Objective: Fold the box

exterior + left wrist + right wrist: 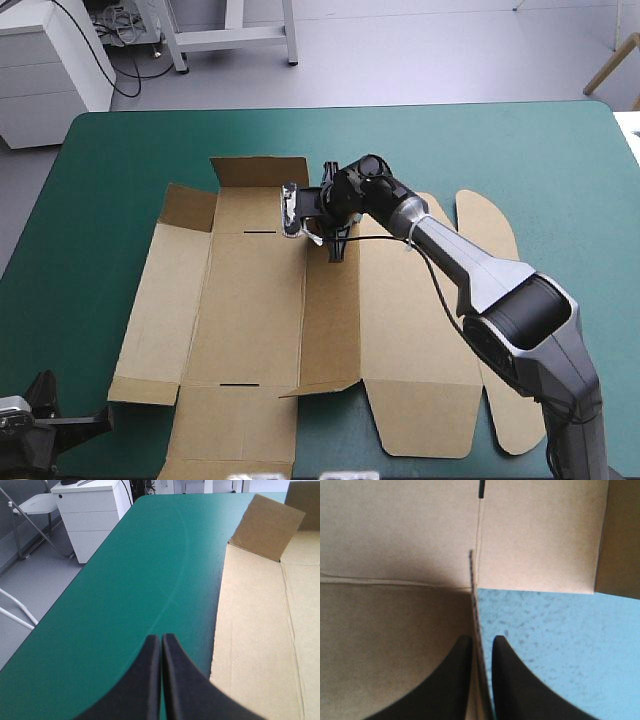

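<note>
Box point(250, 300) mostly flat mid-frame on teal-green counter point(120, 150); right jaws opening around middle wall's far flap at upper centre, left jaws closed and empty at lower left; flap-raising step, next probably let go of it and move away.

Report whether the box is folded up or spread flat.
Mostly spread flat: the box lies open on the cover, far flaps tilted up, one of them between the right gripper's jaws.

1. High view: above and behind, overlooking the whole bench point(100, 170).
2. Left wrist view: low at the near corner, facing the far edge; shares the left flaps of the box point(260, 630).
3. Right wrist view: tight on the box.
</note>
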Controlling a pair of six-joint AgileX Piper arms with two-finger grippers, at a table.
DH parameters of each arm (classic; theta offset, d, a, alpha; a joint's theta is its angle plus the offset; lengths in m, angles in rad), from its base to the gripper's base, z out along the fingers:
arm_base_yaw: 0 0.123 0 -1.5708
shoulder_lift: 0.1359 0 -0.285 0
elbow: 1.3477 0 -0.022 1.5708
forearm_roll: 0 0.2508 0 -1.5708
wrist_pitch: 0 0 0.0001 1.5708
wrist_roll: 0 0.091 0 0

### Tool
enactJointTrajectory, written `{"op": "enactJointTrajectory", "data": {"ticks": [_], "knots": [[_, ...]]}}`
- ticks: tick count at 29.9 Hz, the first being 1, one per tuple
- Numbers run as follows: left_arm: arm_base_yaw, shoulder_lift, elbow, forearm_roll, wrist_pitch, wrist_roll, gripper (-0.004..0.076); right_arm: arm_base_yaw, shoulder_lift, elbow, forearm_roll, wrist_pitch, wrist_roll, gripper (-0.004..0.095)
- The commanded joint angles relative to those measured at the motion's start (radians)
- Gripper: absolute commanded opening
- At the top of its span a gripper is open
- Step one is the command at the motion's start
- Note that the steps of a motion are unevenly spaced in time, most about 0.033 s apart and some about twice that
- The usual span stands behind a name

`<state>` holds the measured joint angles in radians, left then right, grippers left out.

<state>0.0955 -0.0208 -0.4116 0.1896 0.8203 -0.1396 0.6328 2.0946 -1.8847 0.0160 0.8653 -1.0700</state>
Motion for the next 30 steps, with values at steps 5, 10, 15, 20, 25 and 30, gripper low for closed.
{"op": "enactJointTrajectory", "data": {"ticks": [5,10,15,20,25,30], "knots": [[-0.005,-0.01,-0.019,0.003,-0.077,-0.009,-0.001,-0.001,-0.072,-0.094,-0.016,-0.031,0.091,0.0742],[-0.005,-0.01,-0.019,0.003,-0.077,-0.009,-0.001,-0.001,-0.102,-0.219,-0.016,0.047,0.242,0.0823],[-0.005,-0.01,-0.019,0.003,-0.077,-0.009,-0.001,-0.001,-0.145,-0.305,-0.112,0.124,0.48,0.0821],[-0.005,-0.01,-0.019,0.003,-0.077,-0.009,-0.0008,-0.001,-0.161,-0.305,-0.251,0.15,0.723,0.0567],[-0.005,-0.01,-0.019,0.003,-0.077,-0.009,0.0087,-0.001,-0.176,-0.305,-0.388,0.208,0.959,-0.0016],[-0.005,-0.01,-0.019,0.003,-0.077,-0.009,0.044,-0.046,-0.22,-0.275,-0.4,0.31,1.021,-0.0019]]}}
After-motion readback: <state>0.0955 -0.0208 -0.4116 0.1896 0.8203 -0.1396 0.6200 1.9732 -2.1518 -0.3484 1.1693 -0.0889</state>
